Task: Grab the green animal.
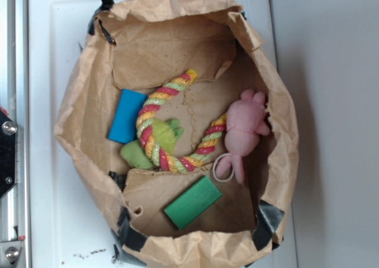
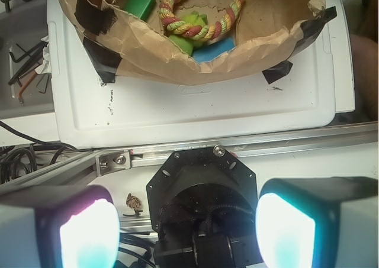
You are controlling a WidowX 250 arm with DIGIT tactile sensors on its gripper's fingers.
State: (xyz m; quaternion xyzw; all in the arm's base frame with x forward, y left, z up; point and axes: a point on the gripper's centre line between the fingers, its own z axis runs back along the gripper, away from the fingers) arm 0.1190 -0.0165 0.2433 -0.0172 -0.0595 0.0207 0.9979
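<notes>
At the bottom of the wrist view, closest to the camera, the gripper (image 2: 186, 229) hangs with its two glowing fingers (image 2: 89, 232) spread wide apart and nothing between them, above the black round robot base (image 2: 201, 188) and a metal rail (image 2: 177, 152). Just beyond the rail lies a white tray (image 2: 195, 105), and on it sits a crumpled brown paper bag (image 1: 83, 120) with its mouth rolled open and black tape at its corners. Inside the bag, on the side nearest the robot, a blue block (image 1: 126, 115) lies flat against the paper wall. Just beside it rests the green animal (image 1: 153, 141), a lumpy lime-green plush on the bag floor; a multicoloured rope ring (image 1: 169, 126) crosses over its body, so part of it pokes inside the ring and part outside. Towards one corner of the bag, well apart from the plush, a dark-green rectangular block (image 1: 192, 202) lies flat on a folded paper flap. At the far side of the ring, touching the rope, a pink plush animal (image 1: 246, 129) lies with a pale loop near its lower end. In the exterior view the gripper itself does not appear; only a bit of metal frame with bolts (image 1: 9, 161) shows at the left edge.
</notes>
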